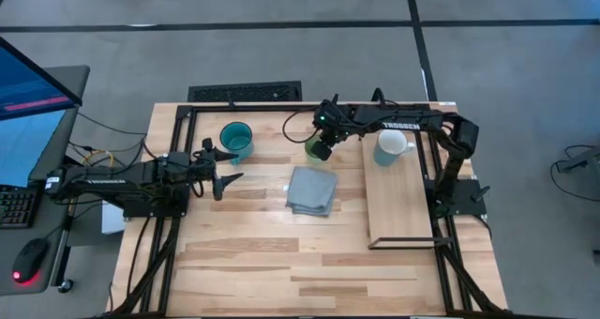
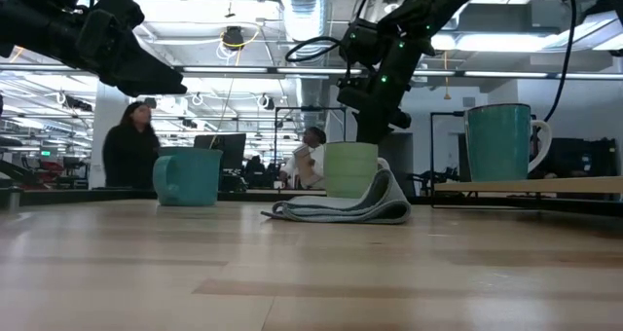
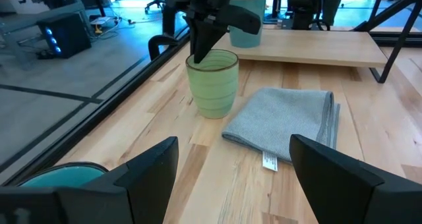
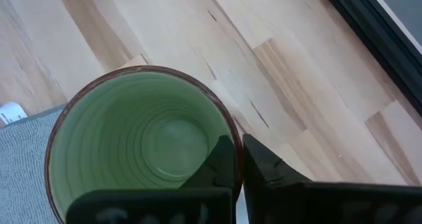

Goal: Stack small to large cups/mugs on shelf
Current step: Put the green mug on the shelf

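The light green mug (image 3: 212,84) stands upright on the tabletop just beyond the folded grey-blue cloth (image 1: 312,189). My right gripper (image 4: 239,141) is above it, shut on its rim. The teal-blue mug (image 1: 236,141) stands on its base near the table's far left. A white-handled mug (image 1: 389,147) stands on the far end of the light-wood shelf (image 1: 403,202). My left gripper (image 3: 234,145) hovers open at the table's left, near the teal-blue mug (image 3: 56,174), touching nothing. My right gripper pinches the light green mug's rim (image 4: 232,128) on its far right side, one finger (image 4: 221,165) inside the mug and one (image 4: 264,174) outside. The fingers (image 3: 200,49) come from above, pointing down. The mug sits upright; I cannot tell whether its base is on the table or just off it.
The shelf's black wire frame (image 1: 437,192) runs along the table's right side, and black rails border the left and far edges. The cloth lies in the middle, next to the green mug. Bare wood lies toward the near edge. People show in the room beyond the table.
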Robot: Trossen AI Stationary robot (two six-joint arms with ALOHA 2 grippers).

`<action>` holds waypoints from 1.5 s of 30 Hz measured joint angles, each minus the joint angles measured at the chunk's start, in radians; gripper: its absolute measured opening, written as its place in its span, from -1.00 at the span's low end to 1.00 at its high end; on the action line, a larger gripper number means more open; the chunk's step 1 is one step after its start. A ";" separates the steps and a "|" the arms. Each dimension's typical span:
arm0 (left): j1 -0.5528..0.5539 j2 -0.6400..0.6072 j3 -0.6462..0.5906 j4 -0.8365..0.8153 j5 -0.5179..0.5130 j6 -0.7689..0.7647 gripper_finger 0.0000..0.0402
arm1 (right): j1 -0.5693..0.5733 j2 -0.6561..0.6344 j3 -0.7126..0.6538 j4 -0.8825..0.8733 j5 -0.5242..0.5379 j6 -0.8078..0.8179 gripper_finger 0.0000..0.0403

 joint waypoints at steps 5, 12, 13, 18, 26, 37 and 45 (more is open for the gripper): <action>0.000 0.000 0.000 -0.001 0.000 0.000 0.40 | 0.006 0.000 0.001 -0.003 0.000 0.000 -0.91; 0.000 0.000 0.000 -0.002 0.000 0.000 0.40 | 0.009 0.002 0.029 -0.054 -0.041 -0.005 -0.91; 0.000 0.000 0.000 -0.002 0.000 0.000 0.40 | 0.009 0.002 0.035 -0.066 -0.044 -0.008 -0.91; 0.000 0.000 0.000 -0.011 0.000 0.000 0.40 | 0.016 0.002 0.071 -0.118 -0.049 -0.011 -0.91; 0.000 0.000 0.000 -0.017 0.000 0.000 0.40 | 0.057 0.002 0.157 -0.240 -0.056 -0.026 -0.91; 0.000 0.000 0.000 -0.041 0.000 -0.042 0.40 | 0.146 -0.022 0.240 -0.380 -0.058 -0.007 -0.91; 0.000 0.000 0.000 -0.053 0.031 -0.051 0.40 | 0.190 -0.163 0.189 -0.399 -0.046 0.063 -0.91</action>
